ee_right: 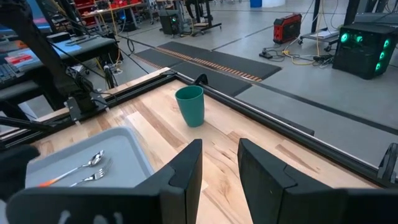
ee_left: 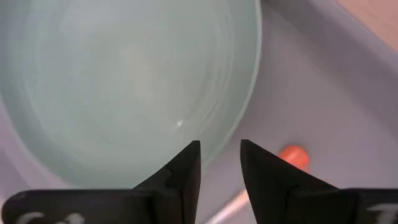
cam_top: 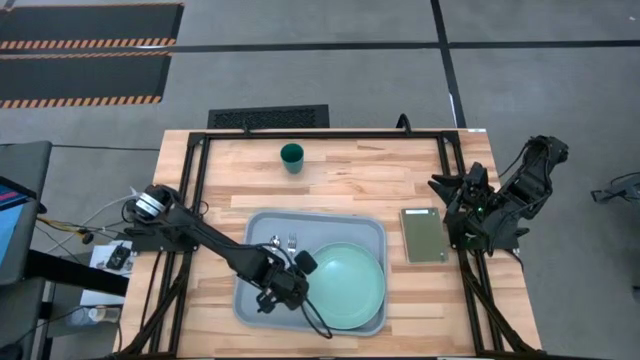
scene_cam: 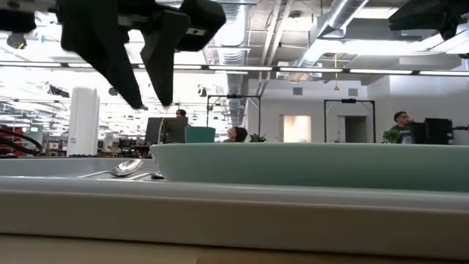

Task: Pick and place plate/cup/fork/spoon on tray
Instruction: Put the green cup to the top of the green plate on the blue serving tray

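Observation:
The pale mint-green plate (cam_top: 350, 285) lies flat in the right half of the blue-grey tray (cam_top: 262, 225). Spoon (cam_top: 275, 242) and fork (cam_top: 292, 241) lie side by side on the tray floor, near its far rim. The teal cup (cam_top: 291, 155) stands upright on the wood, beyond the tray. My left gripper (ee_left: 220, 144) hovers open above the plate's left rim (ee_left: 245, 106), pointing steeply down and holding nothing. An orange handle end (ee_left: 293, 155) shows beside its fingers. My right gripper (ee_right: 220, 142) waits open at the table's right edge, facing the cup (ee_right: 190, 104).
A small grey-green pad (cam_top: 423, 235) lies on the wood just right of the tray. Black frame rails (cam_top: 330, 133) run along the table's far and side edges. Bare wood stretches between cup and tray. People sit in the room behind the table (scene_cam: 399, 125).

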Robot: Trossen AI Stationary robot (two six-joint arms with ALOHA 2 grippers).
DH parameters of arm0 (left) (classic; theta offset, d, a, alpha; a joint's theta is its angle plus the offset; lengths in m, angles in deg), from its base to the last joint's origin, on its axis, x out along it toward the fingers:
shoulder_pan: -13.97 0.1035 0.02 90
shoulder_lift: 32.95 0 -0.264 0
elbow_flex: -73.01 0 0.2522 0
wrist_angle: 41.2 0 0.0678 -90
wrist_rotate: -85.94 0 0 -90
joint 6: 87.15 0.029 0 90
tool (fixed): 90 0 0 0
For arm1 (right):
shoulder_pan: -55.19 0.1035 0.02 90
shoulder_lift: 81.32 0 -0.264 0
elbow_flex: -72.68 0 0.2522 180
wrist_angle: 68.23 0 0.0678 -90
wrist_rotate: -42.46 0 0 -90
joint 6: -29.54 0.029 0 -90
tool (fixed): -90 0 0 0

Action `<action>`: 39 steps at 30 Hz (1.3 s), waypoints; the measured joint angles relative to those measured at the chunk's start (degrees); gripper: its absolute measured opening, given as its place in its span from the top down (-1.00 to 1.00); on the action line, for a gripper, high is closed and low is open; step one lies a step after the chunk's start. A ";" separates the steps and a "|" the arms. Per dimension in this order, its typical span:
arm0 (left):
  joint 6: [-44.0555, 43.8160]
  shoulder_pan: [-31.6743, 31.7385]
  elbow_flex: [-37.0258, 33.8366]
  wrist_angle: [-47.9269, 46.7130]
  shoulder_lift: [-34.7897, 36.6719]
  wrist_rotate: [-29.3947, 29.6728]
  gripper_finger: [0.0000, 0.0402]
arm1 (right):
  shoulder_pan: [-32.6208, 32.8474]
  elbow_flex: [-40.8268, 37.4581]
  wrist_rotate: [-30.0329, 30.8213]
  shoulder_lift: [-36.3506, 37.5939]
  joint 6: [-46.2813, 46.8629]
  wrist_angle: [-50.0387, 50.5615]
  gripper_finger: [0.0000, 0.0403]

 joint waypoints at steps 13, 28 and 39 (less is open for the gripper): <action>-12.76 6.73 0.00 -6.46 10.68 0.97 0.48 | 0.00 0.00 0.24 0.00 -0.02 0.15 0.36; -13.37 21.80 -3.97 -8.77 24.90 7.43 0.48 | 0.00 0.00 0.43 0.02 -0.02 0.13 0.36; -17.63 33.43 -19.85 11.58 37.10 21.60 0.48 | 0.00 0.00 0.50 0.00 0.00 0.11 0.36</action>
